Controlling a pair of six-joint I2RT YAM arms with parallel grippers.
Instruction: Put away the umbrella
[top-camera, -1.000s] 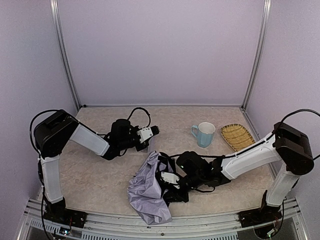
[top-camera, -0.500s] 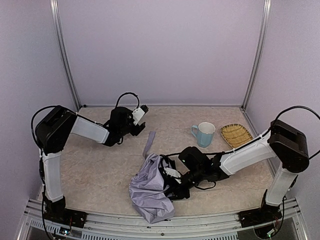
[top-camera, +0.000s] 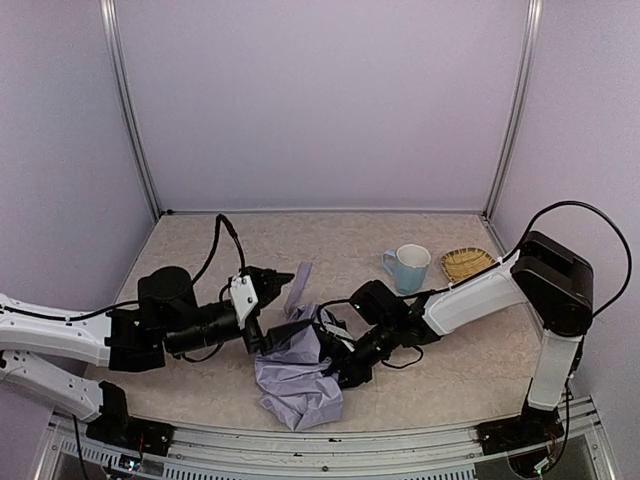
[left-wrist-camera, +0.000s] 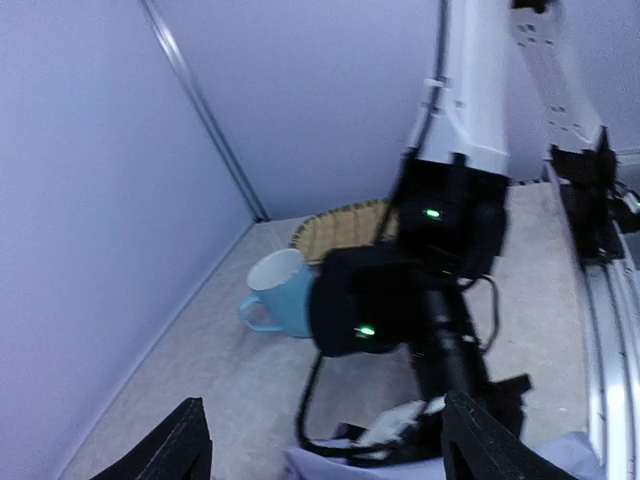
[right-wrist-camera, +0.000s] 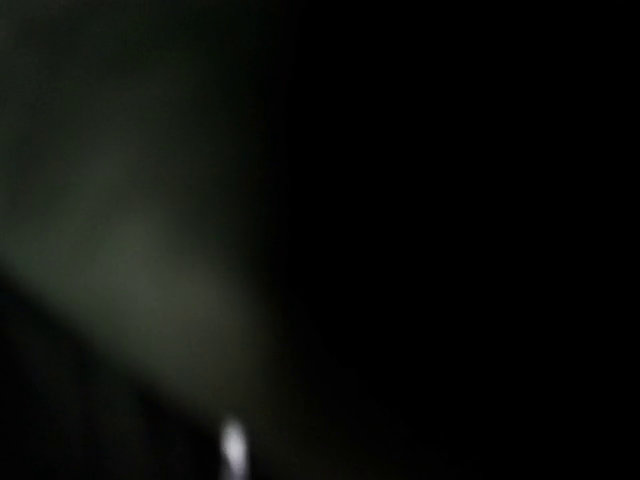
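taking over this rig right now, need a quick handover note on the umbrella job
Left hand: open, empty, raised by the strap tab.
Right hand: buried in the fabric; its wrist view is dark, so the grip cannot be told.
Umbrella: loose crumpled heap near the front middle of the table. Blue mug and woven tray stand apart, far right.
Done: nothing finished.
Left: probably gather the fabric, strap it, put it away.
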